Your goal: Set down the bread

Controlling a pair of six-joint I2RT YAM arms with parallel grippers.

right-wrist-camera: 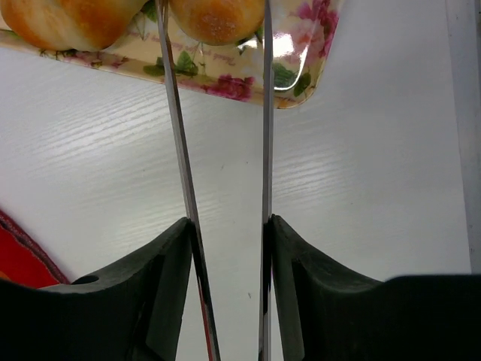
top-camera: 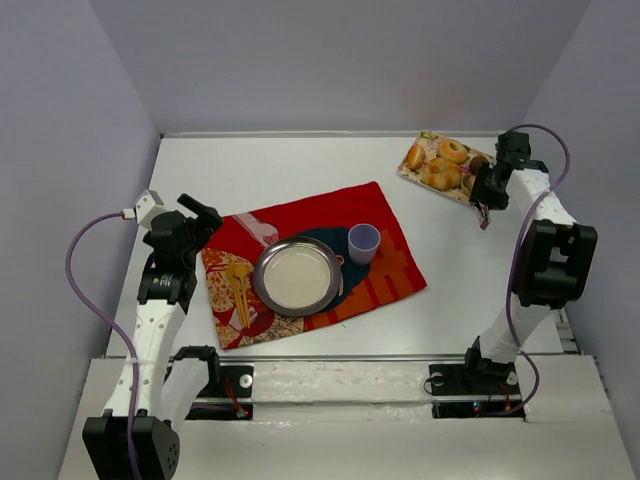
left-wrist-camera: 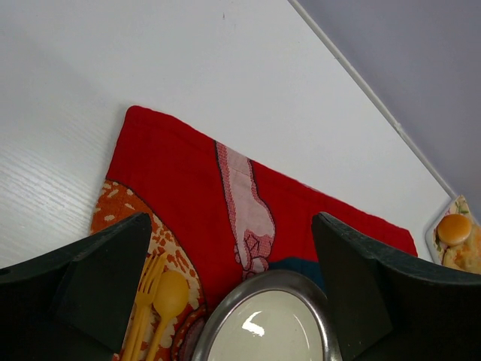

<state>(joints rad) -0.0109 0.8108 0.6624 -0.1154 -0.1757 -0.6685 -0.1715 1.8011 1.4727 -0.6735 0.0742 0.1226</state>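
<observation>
Far out at the two o'clock corner of the bench, the bread lies in a cluster on a flowered tray. The right arm is the one within reach of it, its wrist just beside the tray's near right edge. The right jaws are clamped on a pair of thin metal tongs, pressing each blade from the outside, so the blades stand a little apart and run straight toward twelve o'clock in the wrist view. One roll sits between the two blades at the top of that view, dead ahead along their long axis. A second roll lies at eleven o'clock, outside the left blade. The blade tips run off the top edge, so whether they touch the roll cannot be told. The coming move looks to turn on that line-up: squeeze with the roll straddled, then lift. The likely goal, a steel plate on a red cloth, lies well apart at about eight o'clock from the tray. A lilac cup stands just beside its rim on the side facing the bread, something the carry should steer round. The left jaws are wide apart and empty, over the cloth's far left corner at nine o'clock from the plate, much farther from the bread.
</observation>
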